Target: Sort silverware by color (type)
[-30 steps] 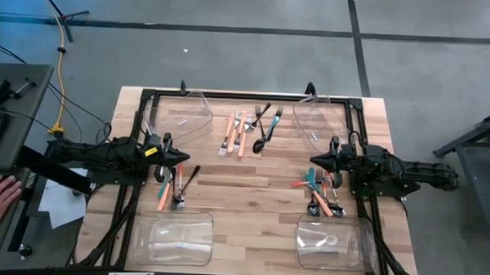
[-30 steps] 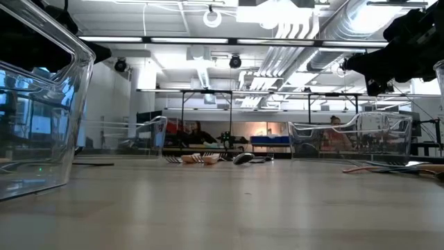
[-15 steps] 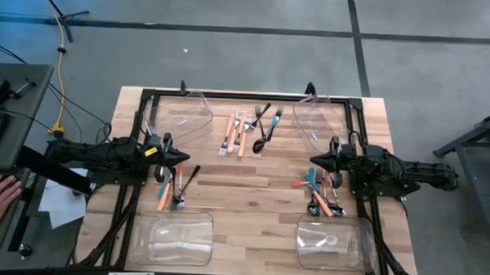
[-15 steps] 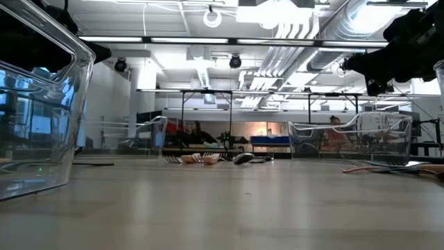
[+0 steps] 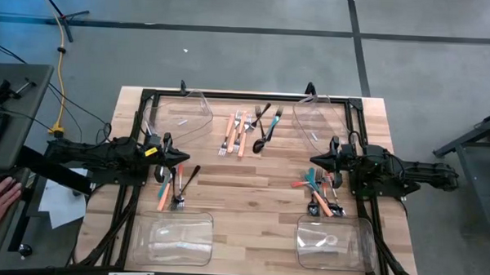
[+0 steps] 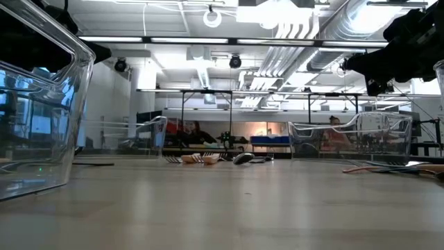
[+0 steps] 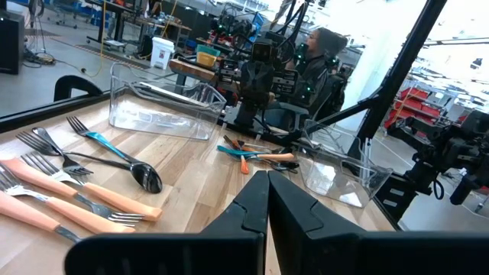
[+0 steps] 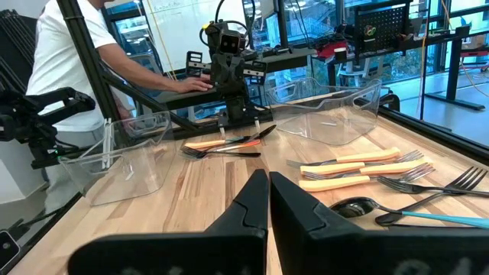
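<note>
Silverware lies in three loose heaps on the counter (image 5: 251,199): orange-handled forks (image 5: 235,134) with a black spoon (image 5: 261,142) mid-counter toward the far edge, one pile (image 5: 173,186) just beside the left gripper (image 5: 185,157), another (image 5: 321,193) just beside the right gripper (image 5: 313,161). Both jaws are pressed fully together, holding nothing. Each side pile sits slightly nearward of its gripper's tip, handles running roughly near-to-far. The middle heap lies about evenly between the arms.

A robotics lab in an open industrial hall — bare grey concrete floor (image 5: 231,55), exposed silver ceiling ducts (image 6: 305,31), a black metal frame (image 5: 246,96) bolted round the pale wooden worktable (image 5: 243,195), more black rigs and cluttered benches (image 7: 229,57) behind — a person in a white shirt (image 8: 69,61) works nearby.
</note>
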